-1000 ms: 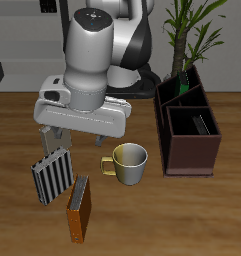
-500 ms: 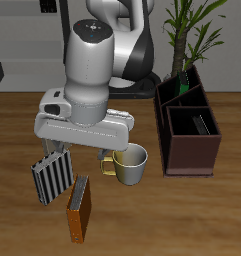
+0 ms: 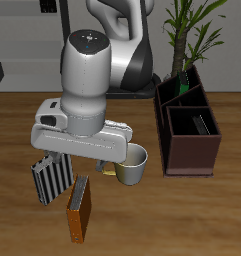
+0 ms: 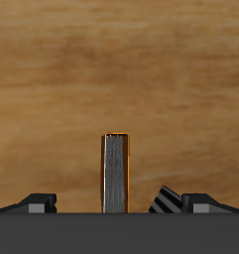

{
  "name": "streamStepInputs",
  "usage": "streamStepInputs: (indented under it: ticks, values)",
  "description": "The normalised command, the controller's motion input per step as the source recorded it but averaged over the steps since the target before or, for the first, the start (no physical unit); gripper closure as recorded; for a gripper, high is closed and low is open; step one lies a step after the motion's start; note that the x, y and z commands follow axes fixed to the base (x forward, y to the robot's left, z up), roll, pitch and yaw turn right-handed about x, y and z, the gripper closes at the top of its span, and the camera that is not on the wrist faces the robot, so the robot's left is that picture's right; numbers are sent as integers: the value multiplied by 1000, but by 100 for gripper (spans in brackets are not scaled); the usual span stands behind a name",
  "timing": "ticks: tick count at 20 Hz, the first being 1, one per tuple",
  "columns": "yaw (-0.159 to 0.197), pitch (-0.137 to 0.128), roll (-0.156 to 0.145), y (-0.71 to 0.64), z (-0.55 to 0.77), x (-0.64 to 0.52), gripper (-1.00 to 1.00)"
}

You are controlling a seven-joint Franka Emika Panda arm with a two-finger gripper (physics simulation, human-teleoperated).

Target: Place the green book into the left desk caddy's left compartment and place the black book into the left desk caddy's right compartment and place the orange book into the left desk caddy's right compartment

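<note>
Near the table's front edge, the orange book shows no legible title.

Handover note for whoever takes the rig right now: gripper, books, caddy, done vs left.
Gripper: open, empty, above the orange book, which shows between its fingertips in the wrist view.
Orange book: on the table near the front edge, beside a grey striped book and a mug. Not yet gripped.
Black book: already in the caddy's right compartment.
Green book: already in the caddy.
Left: grasp the orange book, carry it to the caddy's right compartment next to the black book.
</note>
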Motion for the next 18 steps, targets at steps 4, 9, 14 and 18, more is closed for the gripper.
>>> streamStepInputs:
  ticks: [4,9,14,18]
  values:
    - [-20,-7,-6,-133,-72,46,-100]
    - [-45,5,5,-128,-125,21,-100]
    - [15,-19,21,12,-226,88,-100]
    - [20,15,16,78,-209,93,-100]
